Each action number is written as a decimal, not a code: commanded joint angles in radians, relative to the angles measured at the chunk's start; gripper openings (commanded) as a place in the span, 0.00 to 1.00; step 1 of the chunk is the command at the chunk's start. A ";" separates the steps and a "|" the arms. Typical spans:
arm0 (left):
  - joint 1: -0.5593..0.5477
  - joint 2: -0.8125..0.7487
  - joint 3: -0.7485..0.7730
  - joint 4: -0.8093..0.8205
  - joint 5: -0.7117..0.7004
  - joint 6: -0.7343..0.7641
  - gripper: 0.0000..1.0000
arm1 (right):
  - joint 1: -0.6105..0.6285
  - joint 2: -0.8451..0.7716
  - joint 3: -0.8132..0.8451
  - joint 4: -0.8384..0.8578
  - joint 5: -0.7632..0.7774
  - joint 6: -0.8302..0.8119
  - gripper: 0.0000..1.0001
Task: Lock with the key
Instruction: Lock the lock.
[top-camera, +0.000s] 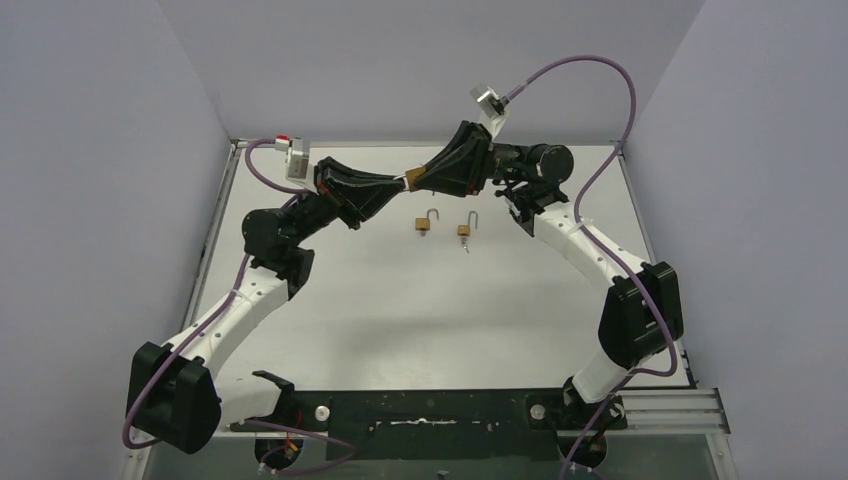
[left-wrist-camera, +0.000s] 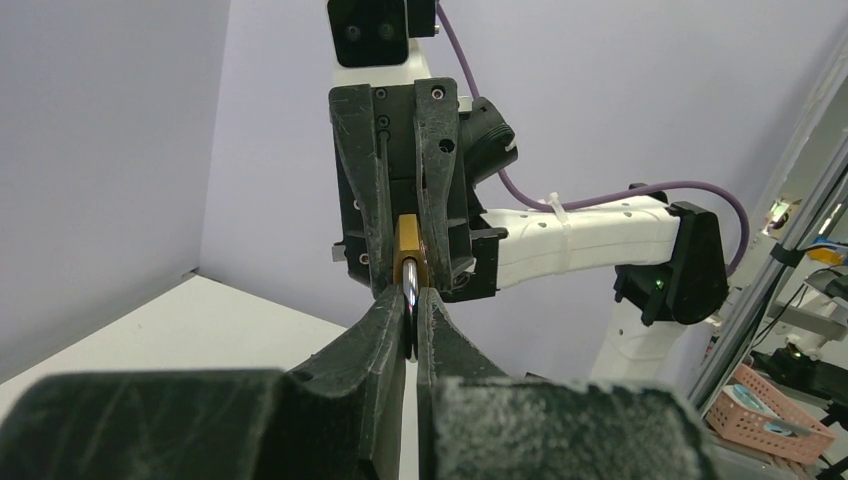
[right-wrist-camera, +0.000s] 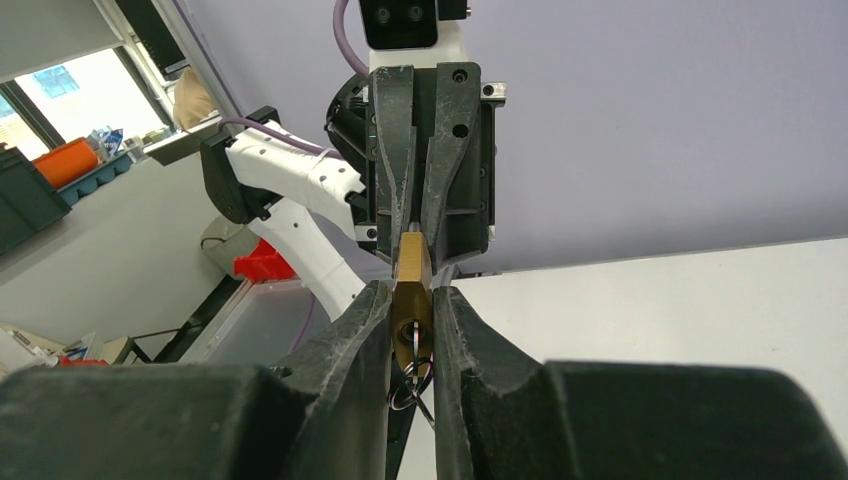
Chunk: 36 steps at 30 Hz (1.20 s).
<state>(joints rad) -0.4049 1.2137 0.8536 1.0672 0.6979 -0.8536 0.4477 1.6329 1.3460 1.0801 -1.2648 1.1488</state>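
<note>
Starting at the near edge and working outward, there's a stretch of worktop (top-camera: 400, 320) in front of the arm bases. Past that are a loose padlock (top-camera: 427, 223) and a second loose padlock (top-camera: 465, 231), both lying flat with their U-bars popped open. They sit nearer the bases than the padlock (right-wrist-camera: 411, 262) the arms are actually busy with, below it and a bit to its right. Neither arm is touching them.

Further back is the main event. That padlock is up in the air, clear of the worktop, with the two arms meeting nose to nose around it. The right pincer (right-wrist-camera: 412, 292) is clamped across the flat sides of the brass body. The left pincer (left-wrist-camera: 411, 297) is clenched tight on the shackle (left-wrist-camera: 411, 320) sticking out of the padlock's far end.

The split makes sense to me – one arm braces the body while the other is free to push the shackle home, and a lock left lying flat would probably just skid away.

Off the padlock's other end hang some thin wire loops, which look like a key ring (right-wrist-camera: 408, 390). I can't tell from here whether a key is actually seated in the keyhole.

My guess is that with both pincers occupied, one has to let go before any key gets turned – and that handover is where the lock could slip.
</note>
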 joint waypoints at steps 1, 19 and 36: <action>-0.027 0.006 0.052 0.015 -0.008 0.040 0.00 | 0.030 0.001 0.009 0.119 0.040 0.043 0.00; -0.015 -0.025 0.080 -0.085 -0.007 0.105 0.00 | 0.001 -0.024 0.006 0.098 0.031 0.023 0.09; 0.014 -0.099 0.325 -0.695 0.079 0.407 0.00 | -0.181 -0.239 -0.211 -0.021 0.183 -0.209 0.71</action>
<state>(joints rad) -0.4019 1.1561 1.0771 0.5293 0.7326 -0.5495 0.2897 1.4719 1.1759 1.0752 -1.1595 1.0454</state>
